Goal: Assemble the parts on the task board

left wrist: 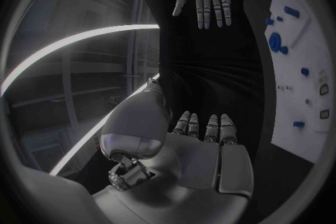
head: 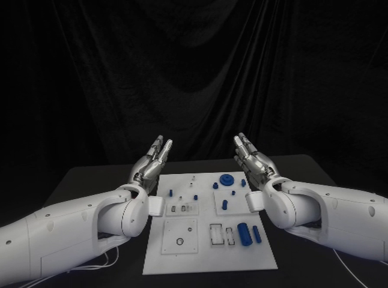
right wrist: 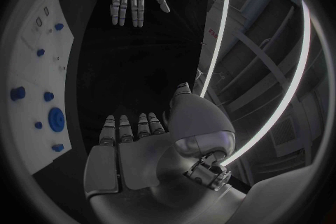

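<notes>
Flanking the task board [head: 209, 240] — blue parts [head: 242, 233] on it — left hand [head: 151, 161] and right hand [head: 252, 159] hover (fingers extended, holding nothing).

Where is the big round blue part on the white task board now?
In the head view, the big round blue part stands near the white task board's far edge, close to the right hand.
</notes>
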Robot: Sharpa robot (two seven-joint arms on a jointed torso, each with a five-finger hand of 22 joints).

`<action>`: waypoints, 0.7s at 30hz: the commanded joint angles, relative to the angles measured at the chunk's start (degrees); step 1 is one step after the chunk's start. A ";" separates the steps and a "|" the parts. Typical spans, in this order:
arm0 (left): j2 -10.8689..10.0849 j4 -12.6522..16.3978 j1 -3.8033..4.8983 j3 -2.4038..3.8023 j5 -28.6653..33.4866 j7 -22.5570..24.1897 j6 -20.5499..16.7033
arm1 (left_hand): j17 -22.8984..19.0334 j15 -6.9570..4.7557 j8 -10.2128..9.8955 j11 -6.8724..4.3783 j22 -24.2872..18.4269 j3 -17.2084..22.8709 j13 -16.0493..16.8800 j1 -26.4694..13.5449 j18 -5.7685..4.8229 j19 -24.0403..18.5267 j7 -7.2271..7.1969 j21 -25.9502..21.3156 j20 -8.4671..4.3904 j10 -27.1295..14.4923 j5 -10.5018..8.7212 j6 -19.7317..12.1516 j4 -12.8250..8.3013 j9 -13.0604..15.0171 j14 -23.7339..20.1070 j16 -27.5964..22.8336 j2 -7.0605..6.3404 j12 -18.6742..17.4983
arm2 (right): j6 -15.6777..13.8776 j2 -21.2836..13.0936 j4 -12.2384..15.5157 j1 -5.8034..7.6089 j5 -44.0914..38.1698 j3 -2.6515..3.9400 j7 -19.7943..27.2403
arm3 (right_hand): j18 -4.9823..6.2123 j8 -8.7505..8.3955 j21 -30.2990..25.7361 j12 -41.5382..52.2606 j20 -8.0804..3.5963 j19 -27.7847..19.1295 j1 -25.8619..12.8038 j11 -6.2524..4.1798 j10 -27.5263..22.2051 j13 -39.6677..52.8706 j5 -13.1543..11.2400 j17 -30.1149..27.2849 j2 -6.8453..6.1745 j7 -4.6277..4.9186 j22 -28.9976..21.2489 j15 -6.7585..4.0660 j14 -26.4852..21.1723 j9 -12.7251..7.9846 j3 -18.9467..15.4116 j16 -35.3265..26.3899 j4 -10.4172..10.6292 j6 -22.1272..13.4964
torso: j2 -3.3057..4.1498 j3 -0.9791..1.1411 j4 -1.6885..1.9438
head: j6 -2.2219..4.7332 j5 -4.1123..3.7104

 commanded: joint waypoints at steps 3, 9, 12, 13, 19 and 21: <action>0.67 -0.91 1.89 -2.00 6.18 4.62 16.86 | -0.08 -6.52 0.27 -0.32 -0.06 0.81 -0.05 1.89 1.13 0.06 -0.70 -0.20 5.75 0.00 0.21 0.06 0.84 0.10 0.08 -0.21 0.06 -0.38 | 16.58 0.01 -0.86 2.21 6.66 -2.36 -3.84 | 1.04 -0.21 -0.22 -0.27 1.81 0.00 0.65 2.82 -0.02 -0.09 0.05 -0.09 -0.01 -0.08 -0.06 -4.40 -0.02 -0.06 -0.48 -0.23 -0.04 -0.08 | -0.01 0.01 -0.01 | 0.01 -0.01; 1.08 -1.51 3.12 -3.65 8.19 5.67 22.29 | -0.08 -6.19 0.31 0.32 -0.06 0.90 -0.05 2.23 1.03 0.06 -0.06 -0.20 3.80 0.00 0.46 0.30 0.77 0.14 0.08 -0.21 1.30 -0.38 | 22.12 0.02 -1.42 3.70 8.81 -4.31 -4.81 | 1.13 -0.21 -0.22 -0.27 2.83 0.00 0.90 5.17 -0.02 -0.09 -0.16 -0.09 -0.13 1.24 -0.06 -2.88 -0.02 -0.06 -0.46 -0.23 -0.05 -0.08 | -0.01 0.01 -0.01 | 0.01 -0.01; 1.16 -1.63 3.35 -3.97 8.57 5.87 23.33 | -0.08 -4.79 0.40 2.08 -0.06 0.33 -0.05 3.08 1.16 0.06 1.68 -0.20 7.47 0.00 1.46 0.88 0.76 0.23 0.08 -0.21 2.11 -0.38 | 23.22 0.02 -1.53 4.00 9.23 -4.69 -5.00 | 1.21 -0.21 -0.22 -0.27 3.23 0.00 0.87 6.09 -0.02 -0.09 -0.48 -0.09 -0.21 2.85 -0.06 -1.78 -0.02 -0.06 -0.47 -0.23 -0.04 -0.08 | -0.01 0.01 -0.01 | 0.01 -0.01; 1.16 -1.64 3.37 -4.00 8.61 5.89 23.43 | -0.08 -4.21 0.42 2.47 -0.06 0.18 -0.05 3.24 1.19 0.06 1.97 -0.20 8.51 0.00 1.63 1.02 0.76 0.25 0.08 -0.21 2.26 -0.38 | 23.34 0.02 -1.54 4.03 9.28 -4.73 -5.02 | 1.21 -0.21 -0.22 -0.27 3.33 0.00 0.88 6.06 -0.02 -0.09 -0.56 -0.09 -0.25 3.61 -0.06 -1.65 -0.02 -0.06 -0.46 -0.23 -0.04 -0.06 | -0.01 0.01 -0.01 | 0.01 -0.01; 0.41 -5.96 3.00 -4.01 -1.58 8.14 26.47 | -0.08 -0.84 0.51 5.14 -0.06 -0.43 -0.05 4.32 1.24 0.06 3.06 -0.20 10.94 0.00 3.65 1.49 0.73 0.33 0.08 -0.21 3.44 -0.38 | 28.25 -0.95 -4.11 4.03 -0.49 -4.74 -6.68 | 0.97 0.24 -0.22 -0.27 4.46 0.00 1.51 7.82 -0.02 -0.09 -0.32 -0.09 -0.30 6.10 -0.06 0.87 -0.02 0.32 -0.17 -0.23 -0.11 1.20 | 0.28 0.20 0.26 | -2.63 0.50; 0.30 -6.12 2.97 -4.01 -2.89 8.12 25.99 | -0.08 -0.39 0.50 5.65 -0.06 -0.58 -0.05 4.36 1.25 0.06 3.18 -0.20 11.14 0.00 3.90 1.49 0.76 0.32 0.08 -0.21 3.61 -0.38 | 28.63 -1.09 -4.18 4.03 -0.85 -4.75 -6.60 | 0.70 0.79 -0.22 -0.27 5.44 0.00 2.63 9.86 -0.02 -0.09 0.55 -0.09 -0.30 8.44 -0.06 2.14 -0.02 0.62 0.18 -0.23 -0.17 2.35 | 0.30 0.23 0.35 | -2.83 0.40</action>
